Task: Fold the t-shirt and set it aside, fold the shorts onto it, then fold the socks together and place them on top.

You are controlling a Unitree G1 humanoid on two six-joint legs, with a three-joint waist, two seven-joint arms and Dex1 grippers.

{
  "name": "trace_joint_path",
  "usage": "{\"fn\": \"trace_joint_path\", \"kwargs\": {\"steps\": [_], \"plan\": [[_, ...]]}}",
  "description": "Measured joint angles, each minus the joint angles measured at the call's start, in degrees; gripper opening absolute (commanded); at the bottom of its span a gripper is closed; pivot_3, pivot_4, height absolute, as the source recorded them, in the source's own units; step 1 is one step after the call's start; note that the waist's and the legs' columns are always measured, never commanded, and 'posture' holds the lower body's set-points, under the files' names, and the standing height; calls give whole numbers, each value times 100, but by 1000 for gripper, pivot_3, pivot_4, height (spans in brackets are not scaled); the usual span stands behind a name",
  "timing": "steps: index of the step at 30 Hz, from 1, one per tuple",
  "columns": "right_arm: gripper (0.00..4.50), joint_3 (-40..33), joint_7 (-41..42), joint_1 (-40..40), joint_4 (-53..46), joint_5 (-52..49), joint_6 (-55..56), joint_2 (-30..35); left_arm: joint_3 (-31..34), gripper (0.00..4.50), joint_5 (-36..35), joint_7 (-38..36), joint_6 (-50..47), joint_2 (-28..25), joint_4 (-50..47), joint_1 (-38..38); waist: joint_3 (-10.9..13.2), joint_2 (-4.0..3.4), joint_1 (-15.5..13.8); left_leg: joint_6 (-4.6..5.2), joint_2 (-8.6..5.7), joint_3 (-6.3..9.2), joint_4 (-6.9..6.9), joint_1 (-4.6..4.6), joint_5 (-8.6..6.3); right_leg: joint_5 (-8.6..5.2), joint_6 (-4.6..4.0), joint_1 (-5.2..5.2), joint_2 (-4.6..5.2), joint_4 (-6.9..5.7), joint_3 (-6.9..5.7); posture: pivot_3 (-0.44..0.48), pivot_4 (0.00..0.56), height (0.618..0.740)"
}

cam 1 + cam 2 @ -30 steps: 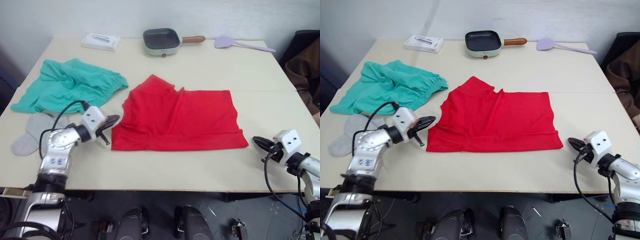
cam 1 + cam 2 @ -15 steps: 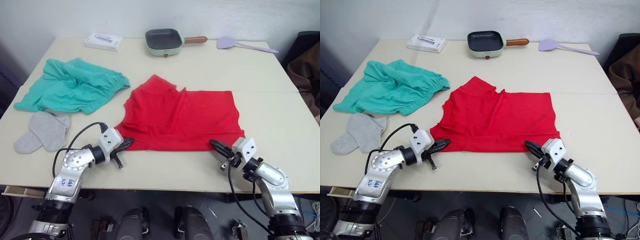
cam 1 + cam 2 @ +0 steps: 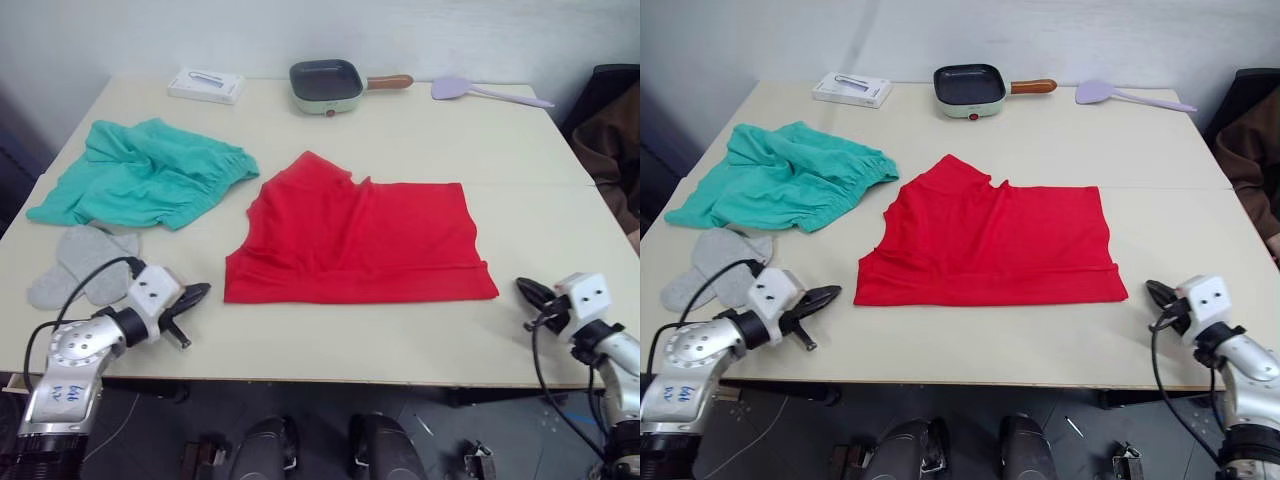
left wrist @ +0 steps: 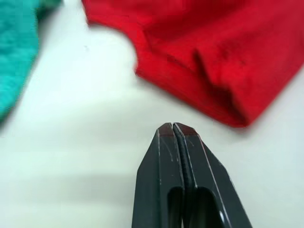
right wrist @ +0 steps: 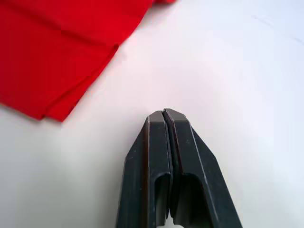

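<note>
Your red t-shirt (image 3: pixel 358 243) lies flat mid-bench, folded into a rough rectangle with a doubled edge toward you and one sleeve peaking at its far left corner. The teal shorts (image 3: pixel 140 171) sit crumpled to its left, waistband gathered toward the shirt. Both grey socks (image 3: pixel 80 263) overlap just in front of the shorts.

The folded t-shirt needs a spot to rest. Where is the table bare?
Bare table lies right of the t-shirt, and between it and the frying pan. The robot's left side is crowded: shorts and socks fill it.
</note>
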State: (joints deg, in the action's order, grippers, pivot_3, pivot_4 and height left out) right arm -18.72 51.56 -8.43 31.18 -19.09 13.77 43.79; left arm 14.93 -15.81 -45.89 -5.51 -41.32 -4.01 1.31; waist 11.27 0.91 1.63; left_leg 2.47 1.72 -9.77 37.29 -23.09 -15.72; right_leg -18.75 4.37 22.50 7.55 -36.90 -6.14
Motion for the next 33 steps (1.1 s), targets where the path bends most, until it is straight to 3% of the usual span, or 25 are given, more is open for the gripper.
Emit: {"fn": "trace_joint_path", "kwargs": {"steps": [4, 7, 8, 12, 17, 20, 24, 27, 31, 33], "plan": [[1985, 314, 1048, 217, -422, 88, 151, 548, -83, 1899, -181, -927, 363, -581, -330, 7, -3, -7, 12, 18, 1, -6, -13, 5, 13, -2, -3, -1, -5, 8, -1, 0, 150, 740], [3025, 584, 1312, 127, -390, 402, 612, 629, -489, 2824, 97, -1050, 622, -627, -386, 243, -6, -13, 4, 5, -2, -9, -9, 5, 6, 1, 2, -2, -4, 7, 2, 0, 150, 740], [3067, 704, 1361, 38, -359, 529, 754, 656, -649, 3163, 253, -1053, 723, -627, -371, 326, -6, -13, 4, 3, -3, -10, -8, 5, 4, 2, 4, -1, -4, 6, 3, 0, 150, 740], [3067, 1011, 1335, -522, -42, 976, 1219, 678, -1368, 3163, 1060, -972, 1180, -618, 24, 716, -6, -14, 11, 4, -4, -13, -9, 5, 6, 2, 4, 2, -5, 6, 4, 0, 150, 740], [3067, 1299, 1337, -989, 229, 1260, 1382, 683, -1655, 3163, 1504, -797, 1424, -592, 288, 995, -7, -14, 13, 24, 2, -12, -3, 7, 20, 1, 1, -1, -6, 2, 4, 0, 150, 740], [2486, 1483, 1251, -1269, 398, 1450, 1386, 665, -1722, 3207, 1594, -642, 1359, -576, 433, 1122, -8, -15, 19, 9, 1, -12, -3, 25, 11, 3, 5, -16, -2, 2, 7, 0, 150, 740], [1063, 1727, 1219, -1482, 529, 1595, 1380, 592, -1813, 2325, 1765, -465, 1355, -577, 626, 1264, -10, -14, 15, -6, 1, -11, -18, 70, 6, 3, 4, -54, -2, 7, 6, 0, 150, 740], [6, 1834, 1280, -1488, 527, 1592, 1392, 590, -1852, 1329, 1823, -455, 1340, -597, 716, 1298, -12, -16, 23, -10, 4, -10, -24, 88, 2, 1, 1, -72, -2, 13, 6, 0, 150, 740], [0, 1827, 1370, -1459, 501, 1529, 1384, 607, -1882, 21, 1824, -478, 1352, -612, 678, 1195, -13, -19, 18, -13, 4, -9, -24, 88, 0, 0, -1, -71, -1, 14, 5, 0, 150, 740], [0, 1812, 1450, -1318, 367, 1407, 1368, 672, -1796, 21, 1726, -526, 1316, -663, 503, 1001, -14, -20, 17, -19, 6, -6, -27, 87, -7, -5, -11, -71, -1, 13, 3, 0, 150, 740]]}}
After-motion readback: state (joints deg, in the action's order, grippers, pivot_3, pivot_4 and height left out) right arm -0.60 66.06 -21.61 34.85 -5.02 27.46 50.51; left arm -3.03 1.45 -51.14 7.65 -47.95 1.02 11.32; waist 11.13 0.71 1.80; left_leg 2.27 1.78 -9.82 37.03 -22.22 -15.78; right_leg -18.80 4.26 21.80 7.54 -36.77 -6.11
